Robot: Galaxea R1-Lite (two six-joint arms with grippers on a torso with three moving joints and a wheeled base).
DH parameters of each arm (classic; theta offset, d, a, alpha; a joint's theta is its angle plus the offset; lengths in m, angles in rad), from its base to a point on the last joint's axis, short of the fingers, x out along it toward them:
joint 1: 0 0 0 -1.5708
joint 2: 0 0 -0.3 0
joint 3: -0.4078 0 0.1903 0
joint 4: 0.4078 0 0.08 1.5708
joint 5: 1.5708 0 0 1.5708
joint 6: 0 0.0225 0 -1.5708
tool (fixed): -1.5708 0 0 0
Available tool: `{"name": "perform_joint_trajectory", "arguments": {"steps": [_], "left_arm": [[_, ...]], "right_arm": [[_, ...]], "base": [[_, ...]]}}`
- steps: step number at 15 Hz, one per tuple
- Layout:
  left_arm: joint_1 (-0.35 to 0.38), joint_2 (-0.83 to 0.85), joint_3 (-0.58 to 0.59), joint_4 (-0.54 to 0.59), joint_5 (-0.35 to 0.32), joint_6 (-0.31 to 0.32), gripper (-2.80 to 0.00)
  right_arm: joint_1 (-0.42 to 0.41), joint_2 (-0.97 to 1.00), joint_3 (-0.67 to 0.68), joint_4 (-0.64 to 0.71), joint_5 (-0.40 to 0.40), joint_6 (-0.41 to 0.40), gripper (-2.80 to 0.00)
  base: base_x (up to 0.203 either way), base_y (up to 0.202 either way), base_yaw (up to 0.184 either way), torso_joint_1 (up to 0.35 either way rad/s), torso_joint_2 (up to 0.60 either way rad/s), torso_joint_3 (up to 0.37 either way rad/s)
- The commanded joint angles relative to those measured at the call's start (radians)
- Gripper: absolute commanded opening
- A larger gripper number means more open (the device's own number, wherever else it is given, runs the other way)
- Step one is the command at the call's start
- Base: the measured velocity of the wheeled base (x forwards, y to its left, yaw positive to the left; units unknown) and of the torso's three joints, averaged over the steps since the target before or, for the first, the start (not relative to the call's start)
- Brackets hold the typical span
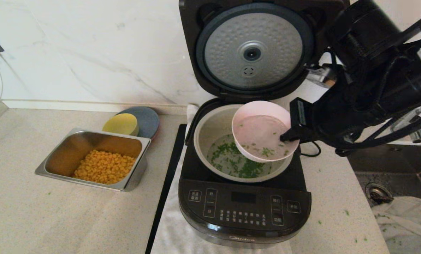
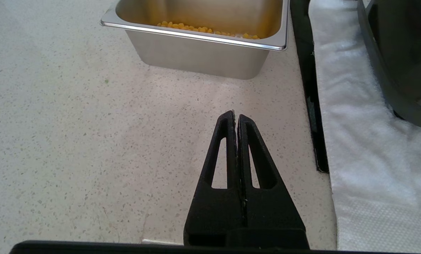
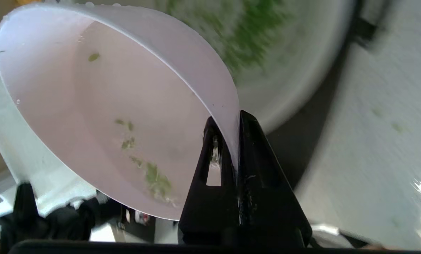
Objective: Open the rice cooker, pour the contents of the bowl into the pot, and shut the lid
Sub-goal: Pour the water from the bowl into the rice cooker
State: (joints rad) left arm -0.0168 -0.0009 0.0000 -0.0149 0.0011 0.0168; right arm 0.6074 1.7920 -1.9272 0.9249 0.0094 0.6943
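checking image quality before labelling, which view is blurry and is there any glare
Right wrist view: the pot and counter behind are smeared, while the bowl and right hand gripping its rim stay crisp. Head view: sharp, with soft reflections on the rice cooker front. Left wrist view: sharp, even light, a highlight along the steel tray rim.

The rice cooker (image 1: 244,208) carried the only lettering — white Chinese labels on its front button panel (image 1: 244,206) and a faint brand mark on the near lip below it, both too small to read. Its small display (image 1: 243,197) was dark — no digits showed.
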Motion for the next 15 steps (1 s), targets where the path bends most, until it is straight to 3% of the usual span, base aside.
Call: {"name": "perform_joint_trajectory", "arguments": {"steps": [1,5,8,15], "left_arm": [[0.000,-0.001,0.008,0.000,0.000,0.000,-2.80],[0.000,-0.001,0.008,0.000,0.000,0.000,-2.80],[0.000,-0.001,0.008,0.000,0.000,0.000,-2.80],[0.000,-0.001,0.008,0.000,0.000,0.000,-2.80]], "right_arm": [[0.028,0.069,-0.004,-0.034,-0.018,0.006,-2.80],[0.054,0.112,-0.004,-0.125,-0.078,0.007,-2.80],[0.080,0.143,-0.004,-0.186,-0.200,0.006,-2.80],[0.094,0.155,-0.004,-0.266,-0.360,-0.004,-2.80]], "base": [[0.000,0.000,0.000,0.000,0.00,0.000],[0.000,0.000,0.000,0.000,0.00,0.000],[0.000,0.000,0.000,0.000,0.00,0.000],[0.000,0.000,0.000,0.000,0.00,0.000]]}}
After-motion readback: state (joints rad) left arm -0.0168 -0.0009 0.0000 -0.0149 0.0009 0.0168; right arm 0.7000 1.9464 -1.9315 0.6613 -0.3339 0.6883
